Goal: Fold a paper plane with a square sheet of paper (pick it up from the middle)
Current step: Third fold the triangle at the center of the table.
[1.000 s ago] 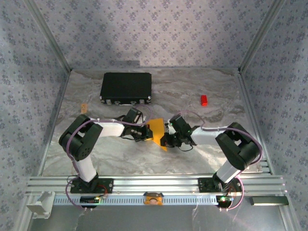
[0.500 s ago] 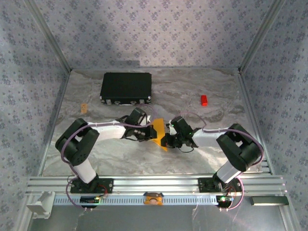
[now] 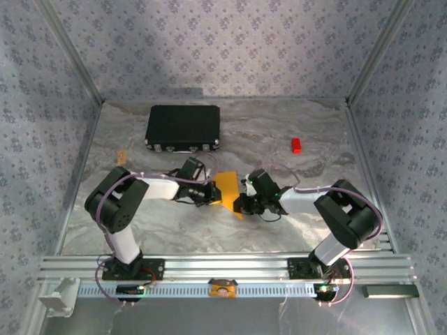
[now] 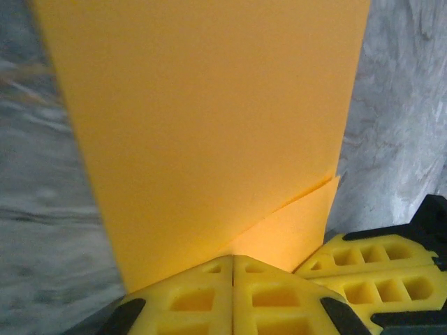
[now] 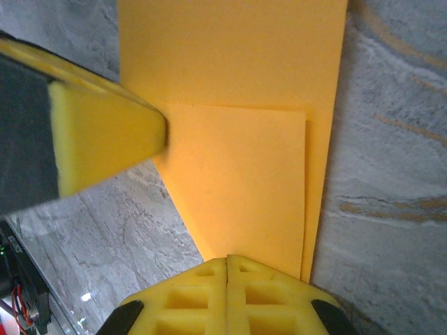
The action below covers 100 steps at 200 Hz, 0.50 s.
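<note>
The square sheet of paper (image 3: 227,188) lies flat on the table's middle, bright orange-yellow and partly folded. In the right wrist view a folded flap (image 5: 244,181) lies over the paper (image 5: 237,56). My left gripper (image 3: 214,195) is shut at the paper's left edge, its tips (image 4: 232,259) resting on the paper (image 4: 209,125) where the crease ends. From the right, my right gripper (image 3: 242,204) is shut with its tips (image 5: 228,259) on the flap's near corner. Neither has paper between its jaws. The two grippers nearly meet, each showing in the other's wrist view. The paper plane shape is not formed.
A black rectangular case (image 3: 183,128) sits at the back left. A small red block (image 3: 296,145) lies at the back right. A small tan scrap (image 3: 122,155) rests near the left wall. Metal frame posts and patterned walls enclose the table.
The left arm leaned in towards the paper, then drew back a little to the left. The right gripper and the paper have stayed where they were.
</note>
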Each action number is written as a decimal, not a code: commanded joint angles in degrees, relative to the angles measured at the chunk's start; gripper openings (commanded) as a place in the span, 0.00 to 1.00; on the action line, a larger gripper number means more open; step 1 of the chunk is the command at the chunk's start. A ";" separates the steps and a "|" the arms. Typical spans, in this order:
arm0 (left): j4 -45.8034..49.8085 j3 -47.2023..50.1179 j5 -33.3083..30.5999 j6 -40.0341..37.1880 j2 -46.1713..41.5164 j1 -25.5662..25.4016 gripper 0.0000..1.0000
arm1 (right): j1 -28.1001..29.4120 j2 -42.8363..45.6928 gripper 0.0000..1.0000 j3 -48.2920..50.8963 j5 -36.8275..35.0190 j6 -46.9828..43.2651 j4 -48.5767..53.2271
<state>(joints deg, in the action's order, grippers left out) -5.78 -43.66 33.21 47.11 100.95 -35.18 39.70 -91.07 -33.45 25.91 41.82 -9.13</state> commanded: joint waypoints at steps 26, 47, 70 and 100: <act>4.22 1.69 -2.68 -4.69 -0.57 5.05 0.07 | -0.68 -1.76 0.00 2.24 -2.65 0.30 5.22; 4.05 2.62 -3.06 -4.00 -1.03 5.91 0.07 | -0.61 -1.49 0.00 2.19 -1.80 0.27 4.60; 4.89 2.47 -3.85 -2.61 -3.83 5.11 0.07 | -0.68 0.81 0.00 1.92 -0.07 -0.96 3.99; 9.87 0.56 -7.91 -3.38 -8.81 2.66 0.10 | -1.09 7.07 0.06 -0.10 -3.19 -3.96 8.66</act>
<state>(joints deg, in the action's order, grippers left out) -1.61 -42.17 30.48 44.97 96.77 -31.11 39.24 -88.90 -33.10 25.89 40.86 -6.90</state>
